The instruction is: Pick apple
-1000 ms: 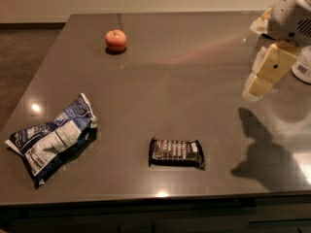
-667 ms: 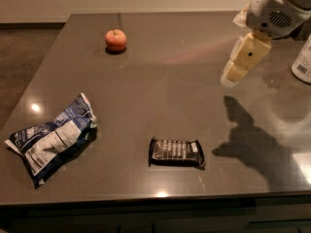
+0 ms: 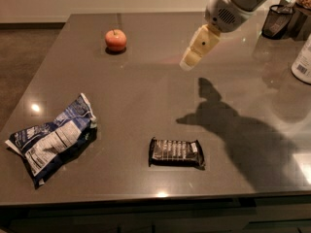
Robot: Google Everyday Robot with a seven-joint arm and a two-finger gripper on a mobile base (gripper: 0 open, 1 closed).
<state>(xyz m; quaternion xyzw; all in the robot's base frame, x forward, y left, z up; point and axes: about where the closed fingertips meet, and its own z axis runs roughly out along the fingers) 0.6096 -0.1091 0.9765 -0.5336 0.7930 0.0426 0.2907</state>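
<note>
The apple (image 3: 116, 40) is small, round and reddish-orange with a short stem. It sits on the dark grey table (image 3: 146, 106) at the far left. My gripper (image 3: 197, 50) hangs above the table at the upper right of centre, well to the right of the apple and apart from it. It holds nothing that I can see. Its shadow falls on the table below and to the right.
A black snack bar (image 3: 176, 152) lies near the front edge. A crumpled blue chip bag (image 3: 53, 139) lies at the front left. A white bottle (image 3: 303, 59) and a black mesh cup (image 3: 277, 21) stand at the far right.
My gripper and arm have moved left across the table toward the apple. The apple, snack bar and chip bag have not moved.
</note>
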